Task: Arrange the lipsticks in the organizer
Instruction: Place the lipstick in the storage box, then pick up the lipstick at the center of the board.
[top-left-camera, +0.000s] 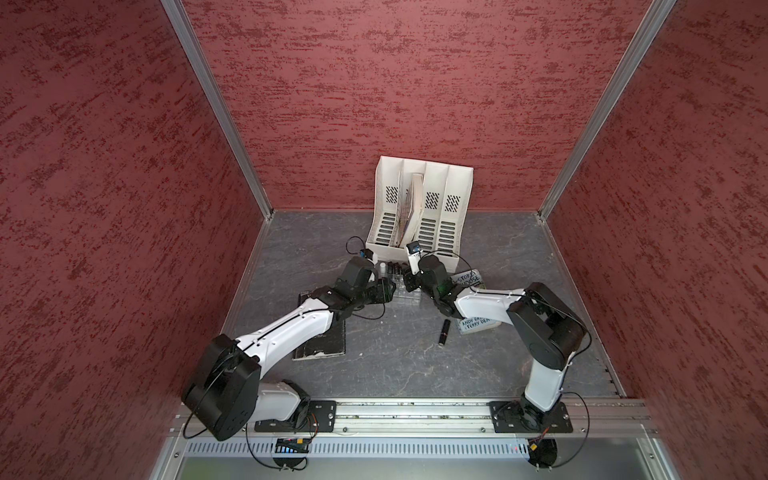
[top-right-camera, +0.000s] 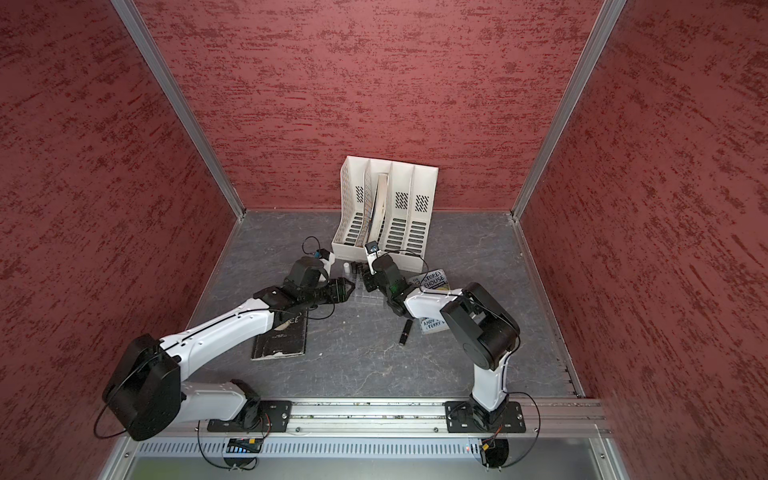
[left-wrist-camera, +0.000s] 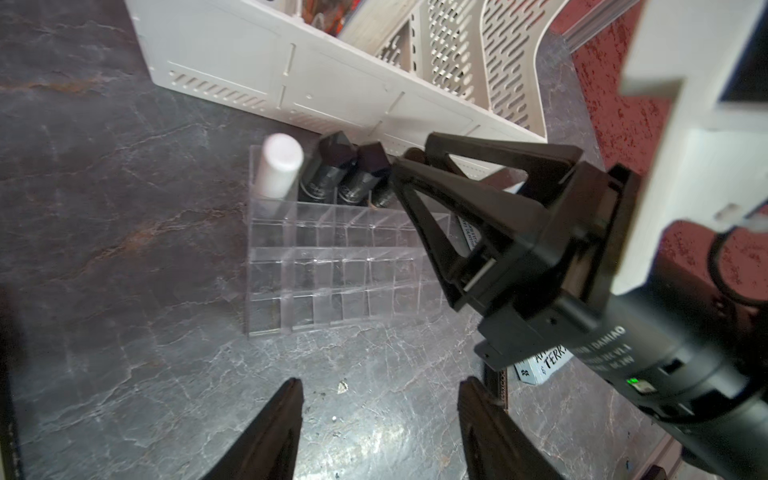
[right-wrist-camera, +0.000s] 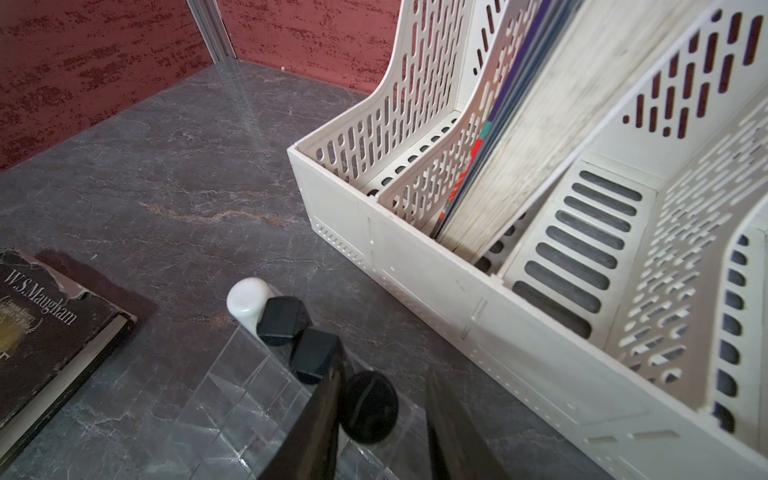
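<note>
With the right gripper (right-wrist-camera: 382, 368) slightly spread around the round-capped black lipstick (right-wrist-camera: 369, 407) standing in the organizer (left-wrist-camera: 332, 266) near the far edge of the table (top-left-camera: 507, 241), and the left gripper (left-wrist-camera: 382, 380) spread empty, a skewed retreat could snag and tip it.

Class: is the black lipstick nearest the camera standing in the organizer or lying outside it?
Outside. In both top views the black lipstick lies flat on the table, apart from the organizer.
</note>
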